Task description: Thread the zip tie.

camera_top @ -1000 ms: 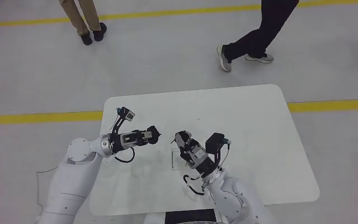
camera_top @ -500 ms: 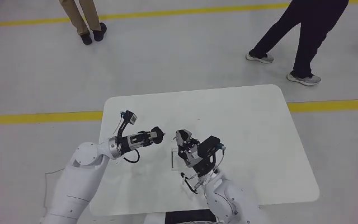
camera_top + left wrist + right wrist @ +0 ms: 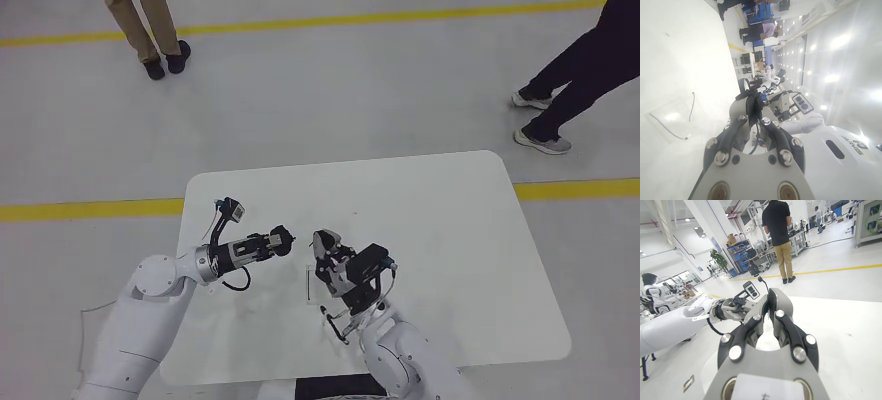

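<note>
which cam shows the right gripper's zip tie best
Right wrist view: the zip tie sticks up from the right gripper's shut fingers. In the top view it is too thin to make out; the left wrist view has other zip ties on the table.

Counter (image 3: pixel 470 190): 1. Claws: 2, i.e. left claw (image 3: pixel 751 95) & right claw (image 3: pixel 769 294). Black zip ties: 3 by my count. 1 zip tie (image 3: pixel 760 278) pinched in right claw, 2 loose zip ties (image 3: pixel 692 106) lying on a clear plastic sheet (image 3: pixel 668 113). Sheets: 1.
</note>
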`<act>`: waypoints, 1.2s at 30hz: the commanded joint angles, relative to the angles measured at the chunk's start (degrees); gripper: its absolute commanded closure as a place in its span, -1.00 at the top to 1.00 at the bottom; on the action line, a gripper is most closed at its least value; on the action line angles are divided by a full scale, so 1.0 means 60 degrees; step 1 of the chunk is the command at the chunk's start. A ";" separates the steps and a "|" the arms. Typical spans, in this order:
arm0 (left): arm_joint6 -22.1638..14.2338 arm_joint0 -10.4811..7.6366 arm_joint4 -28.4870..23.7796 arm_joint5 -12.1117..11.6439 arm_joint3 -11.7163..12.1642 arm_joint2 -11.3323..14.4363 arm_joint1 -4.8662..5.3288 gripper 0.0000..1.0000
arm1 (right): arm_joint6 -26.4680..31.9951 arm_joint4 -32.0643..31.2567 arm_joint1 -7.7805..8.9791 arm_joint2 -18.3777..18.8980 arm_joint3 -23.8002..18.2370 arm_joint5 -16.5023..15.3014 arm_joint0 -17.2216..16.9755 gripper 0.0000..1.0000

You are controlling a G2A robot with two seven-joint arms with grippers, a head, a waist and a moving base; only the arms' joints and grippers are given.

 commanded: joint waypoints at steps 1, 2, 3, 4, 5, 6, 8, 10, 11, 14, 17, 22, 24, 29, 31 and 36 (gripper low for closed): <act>0.0000 0.0000 0.0000 0.0000 0.0000 0.0000 0.0000 -1.00 | 0.0010 -0.0114 -0.0035 -0.0168 0.0076 0.0242 0.0100 -1.00; 0.0000 0.0000 0.0000 0.0000 0.0000 0.0000 0.0000 -1.00 | 0.0037 -0.0217 -0.0061 -0.0268 0.0147 0.0421 0.0189 -1.00; 0.0000 0.0000 0.0000 0.0000 0.0000 0.0000 0.0000 -1.00 | 0.0072 -0.0278 -0.0083 -0.0361 0.0205 0.0540 0.0259 -1.00; 0.0000 0.0000 0.0000 0.0000 0.0000 0.0000 0.0000 -1.00 | 0.0092 -0.0340 -0.0106 -0.0447 0.0254 0.0660 0.0336 -1.00; 0.0000 0.0000 0.0000 0.0000 0.0000 0.0000 0.0000 -1.00 | 0.0092 -0.0393 -0.0129 -0.0521 0.0299 0.0785 0.0403 -1.00; 0.0000 0.0000 0.0000 0.0000 0.0000 0.0000 0.0000 -1.00 | 0.0082 -0.0476 -0.0159 -0.0618 0.0360 0.0968 0.0488 -1.00; 0.0000 0.0000 0.0000 0.0000 0.0000 0.0000 0.0000 -1.00 | 0.0055 -0.0572 -0.0206 -0.0748 0.0439 0.1258 0.0603 -1.00; 0.0000 0.0000 0.0000 0.0000 0.0000 0.0000 0.0000 -1.00 | 0.0030 -0.0754 -0.0253 -0.0861 0.0516 0.1649 0.0696 -1.00; 0.0000 0.0000 0.0000 0.0000 0.0000 0.0000 0.0000 -1.00 | -0.0045 -0.0879 -0.0267 -0.0897 0.0517 0.1810 0.0719 -1.00; 0.0000 0.0000 0.0000 0.0000 0.0000 0.0000 0.0000 -1.00 | -0.0065 -0.0905 -0.0270 -0.0912 0.0523 0.1842 0.0718 -1.00; 0.0000 0.0000 0.0000 0.0000 0.0000 0.0000 0.0000 -1.00 | -0.0065 -0.0905 -0.0270 -0.0912 0.0523 0.1842 0.0718 -1.00; 0.0000 0.0000 0.0000 0.0000 0.0000 0.0000 0.0000 -1.00 | -0.0037 -0.0940 -0.0276 -0.0912 0.0525 0.1871 0.0740 -1.00; 0.0000 0.0000 0.0000 0.0000 0.0000 0.0000 0.0000 -1.00 | -0.0010 -0.1088 -0.0296 -0.0993 0.0526 0.2021 0.0768 -1.00; 0.0000 0.0000 0.0000 0.0000 0.0000 0.0000 0.0000 -1.00 | 0.0057 -0.1287 -0.0385 -0.1276 0.0619 0.2398 0.0906 -1.00; 0.0000 0.0000 0.0000 0.0000 0.0000 0.0000 0.0000 -1.00 | 0.0074 -0.1394 -0.0411 -0.1357 0.0668 0.2518 0.0953 -1.00; 0.0000 0.0000 0.0000 0.0000 0.0000 0.0000 0.0000 -1.00 | 0.0074 -0.1394 -0.0411 -0.1357 0.0668 0.2518 0.0953 -1.00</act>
